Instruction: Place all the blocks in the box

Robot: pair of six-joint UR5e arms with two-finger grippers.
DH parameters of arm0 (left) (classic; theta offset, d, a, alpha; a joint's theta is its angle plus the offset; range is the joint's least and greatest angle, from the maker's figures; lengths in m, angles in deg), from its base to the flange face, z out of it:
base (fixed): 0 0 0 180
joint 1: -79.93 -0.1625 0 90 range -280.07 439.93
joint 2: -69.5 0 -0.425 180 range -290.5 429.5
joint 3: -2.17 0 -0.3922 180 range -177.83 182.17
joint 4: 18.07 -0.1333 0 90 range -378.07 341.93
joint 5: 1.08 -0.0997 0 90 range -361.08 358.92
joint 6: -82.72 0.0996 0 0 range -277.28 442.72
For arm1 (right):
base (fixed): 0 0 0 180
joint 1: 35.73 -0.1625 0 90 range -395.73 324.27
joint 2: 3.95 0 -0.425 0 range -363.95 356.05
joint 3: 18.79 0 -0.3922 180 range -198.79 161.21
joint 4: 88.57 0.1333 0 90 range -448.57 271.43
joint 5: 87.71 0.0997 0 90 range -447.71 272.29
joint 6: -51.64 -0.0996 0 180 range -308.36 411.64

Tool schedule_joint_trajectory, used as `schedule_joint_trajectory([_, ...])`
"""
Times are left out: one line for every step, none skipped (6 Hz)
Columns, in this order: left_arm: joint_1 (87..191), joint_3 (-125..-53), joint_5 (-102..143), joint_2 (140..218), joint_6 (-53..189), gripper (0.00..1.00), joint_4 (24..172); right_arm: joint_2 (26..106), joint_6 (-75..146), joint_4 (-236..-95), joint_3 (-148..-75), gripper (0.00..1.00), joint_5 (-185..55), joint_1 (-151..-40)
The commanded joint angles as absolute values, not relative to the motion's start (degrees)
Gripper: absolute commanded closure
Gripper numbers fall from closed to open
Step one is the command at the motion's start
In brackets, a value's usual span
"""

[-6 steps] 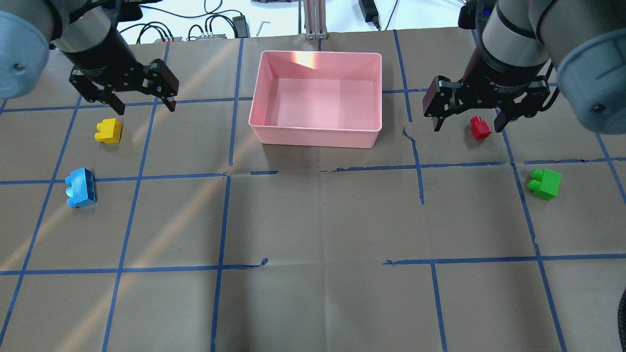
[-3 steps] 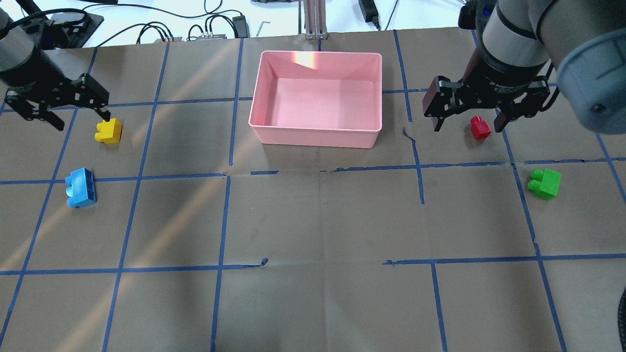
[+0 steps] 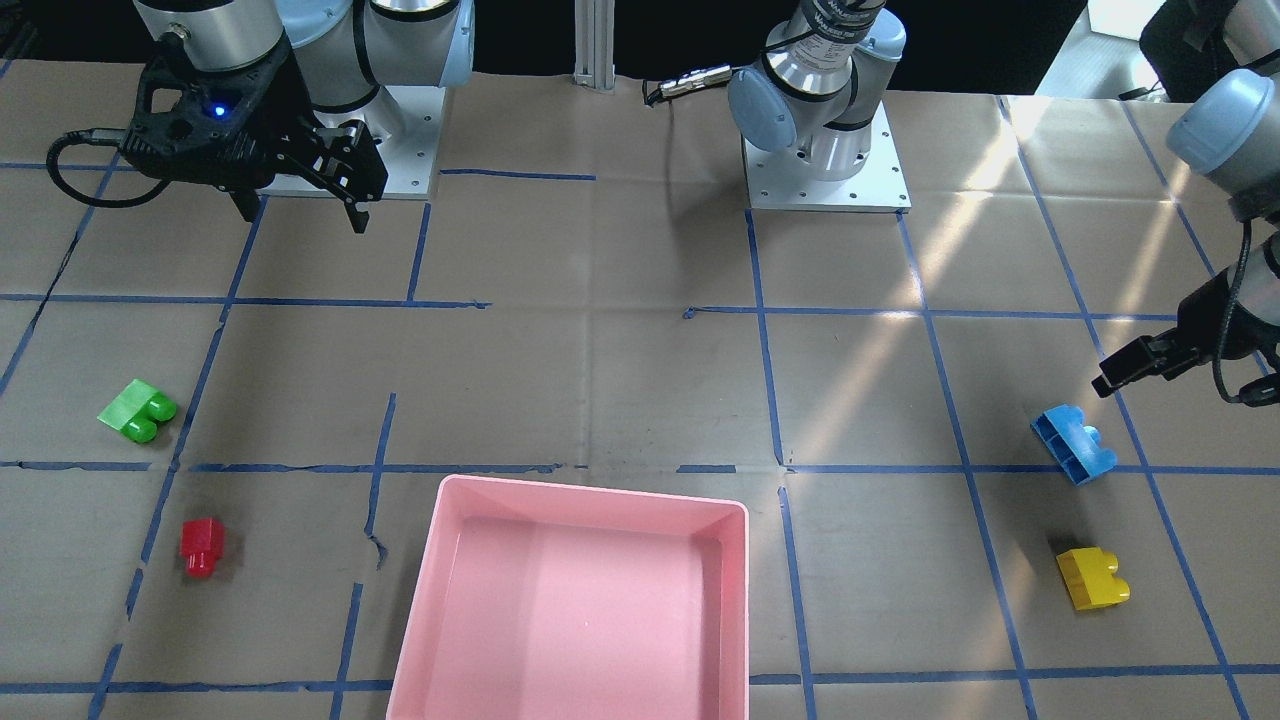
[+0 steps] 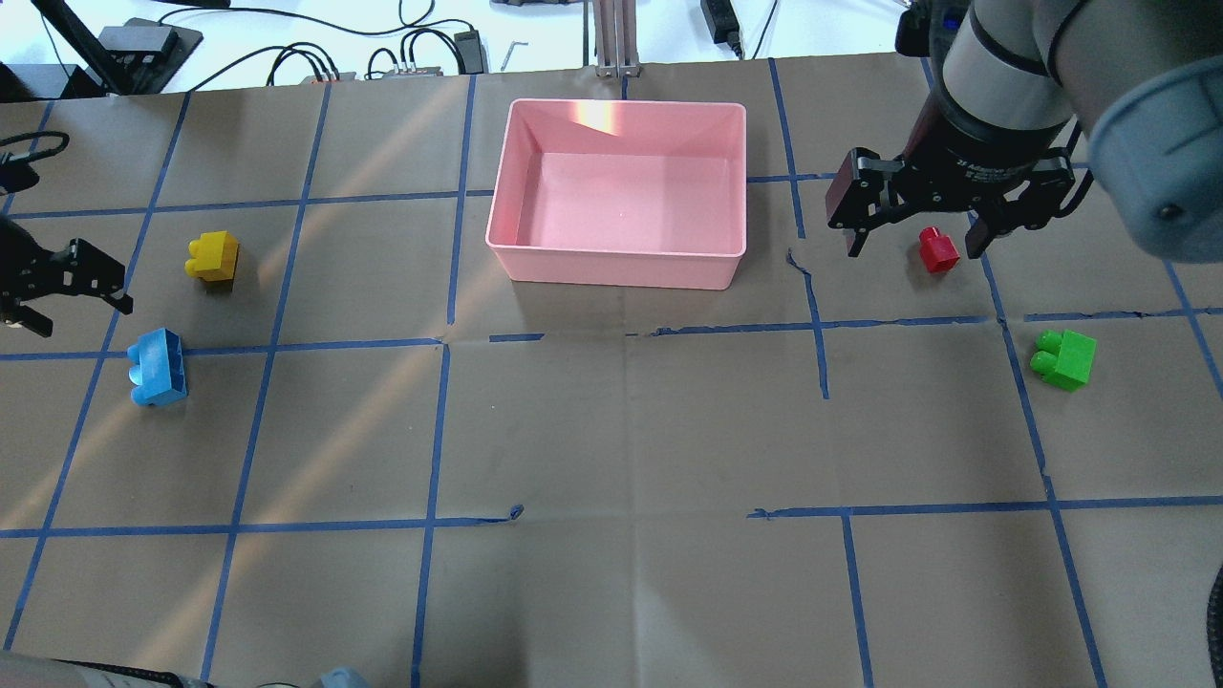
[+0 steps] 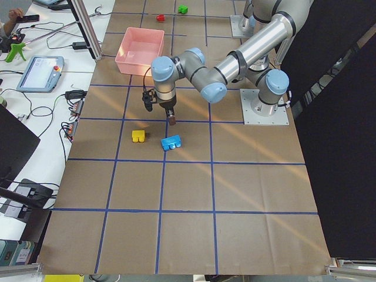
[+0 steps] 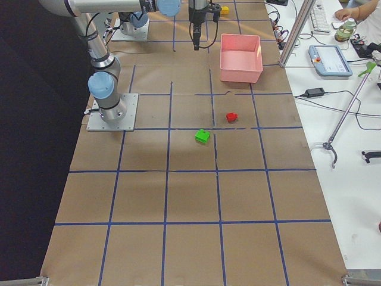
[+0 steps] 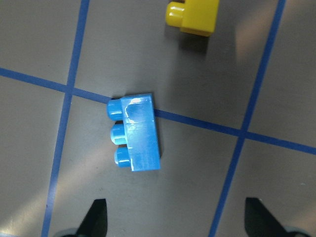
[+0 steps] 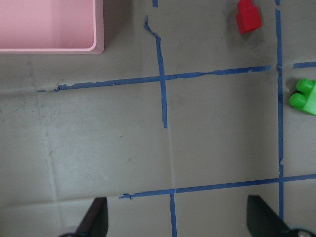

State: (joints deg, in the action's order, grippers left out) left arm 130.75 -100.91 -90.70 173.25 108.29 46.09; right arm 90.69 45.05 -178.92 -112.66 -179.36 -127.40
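Observation:
The pink box (image 4: 611,268) stands empty at the far middle of the table. The yellow block (image 4: 213,256) and the blue block (image 4: 158,367) lie on the left. The red block (image 4: 937,249) and the green block (image 4: 1063,357) lie on the right. My left gripper (image 4: 84,320) is open and empty, above the table just left of the blue block. In the left wrist view the blue block (image 7: 136,132) lies ahead of the open fingers. My right gripper (image 4: 912,250) is open and empty, held high. In the right wrist view the red block (image 8: 248,17) is far off.
The table is covered in brown paper with a blue tape grid. Cables and devices lie beyond the far edge (image 4: 315,57). The two arm bases (image 3: 825,160) stand at the robot's side of the table.
My left gripper has swung left and toward the robot, from beside the yellow block to beside the blue block. The right arm and all blocks have stayed put.

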Motion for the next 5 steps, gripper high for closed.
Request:
schedule_joint_trajectory([127.13,-108.81,-90.03,177.41,113.3,0.03,30.6,90.71,45.04,-178.92,-112.65,0.0,-179.47,-127.4])
schedule_joint_trajectory([127.21,-108.57,-90.02,180.13,113.22,0.03,29.66,90.71,45.04,-178.92,-112.65,0.0,-179.47,-127.4])
schedule_joint_trajectory([127.3,-108.31,-89.33,182.5,113.3,0.03,29.3,90.62,45.04,-178.83,-112.65,0.0,-179.55,-127.4])
schedule_joint_trajectory([128.26,-108.22,-87.84,182.01,113.3,0.02,28.34,90.62,45.04,-178.83,-112.65,0.0,-179.56,-127.4])
schedule_joint_trajectory([130.09,-107.96,-87.91,182.09,113.3,0.02,27.55,90.62,45.13,-178.92,-112.65,0.0,-179.38,-127.4])
